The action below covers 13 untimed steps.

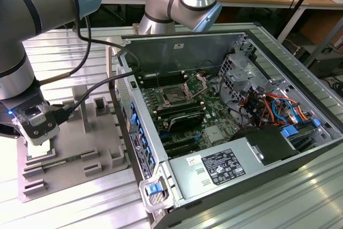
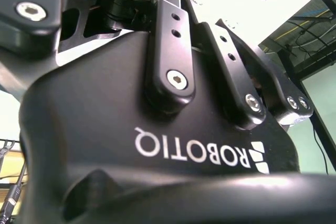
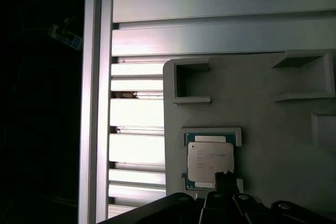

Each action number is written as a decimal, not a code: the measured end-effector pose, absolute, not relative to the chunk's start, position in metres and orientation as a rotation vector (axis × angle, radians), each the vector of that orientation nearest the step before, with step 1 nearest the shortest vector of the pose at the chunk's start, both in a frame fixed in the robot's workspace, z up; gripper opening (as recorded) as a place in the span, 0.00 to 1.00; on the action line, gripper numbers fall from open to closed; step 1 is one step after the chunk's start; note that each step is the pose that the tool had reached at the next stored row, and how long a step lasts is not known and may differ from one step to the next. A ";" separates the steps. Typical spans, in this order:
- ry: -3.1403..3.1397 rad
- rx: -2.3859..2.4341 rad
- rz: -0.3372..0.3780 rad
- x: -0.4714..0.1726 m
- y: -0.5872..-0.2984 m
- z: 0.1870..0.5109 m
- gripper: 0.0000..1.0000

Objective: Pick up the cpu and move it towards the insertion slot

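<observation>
Tool (image 1: 36, 135) hangs over the cpu (image 3: 210, 162) in its tray (image 3: 278, 145) pocket — it's clenched shut, empty. Off-centre grab could wedge it against the pocket lips.

Cpu (image 3: 210, 162): pale silver top, green rim, on the matte grey tray (image 3: 278, 145). Beneath the tray: table (image 3: 210, 3) of striped silver ribs. Beside the tray: insertion slot (image 1: 174, 98), dark centre, shiny metal frame, green board (image 1: 213, 113) around.
</observation>
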<state>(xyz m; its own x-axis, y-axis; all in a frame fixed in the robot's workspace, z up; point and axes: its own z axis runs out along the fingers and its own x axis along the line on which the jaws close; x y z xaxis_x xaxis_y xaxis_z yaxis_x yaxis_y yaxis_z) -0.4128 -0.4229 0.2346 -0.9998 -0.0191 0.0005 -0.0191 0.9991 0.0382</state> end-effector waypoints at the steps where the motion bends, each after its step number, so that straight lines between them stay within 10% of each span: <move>1: -3.140 0.030 -0.060 -0.413 -0.423 0.234 0.11; 13: -3.140 0.030 -0.060 -0.413 -0.423 0.231 0.11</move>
<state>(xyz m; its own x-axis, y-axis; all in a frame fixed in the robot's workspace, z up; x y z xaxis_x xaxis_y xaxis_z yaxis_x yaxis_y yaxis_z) -0.4134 -0.4234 0.2313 -0.9998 -0.0191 0.0005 -0.0191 0.9991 0.0382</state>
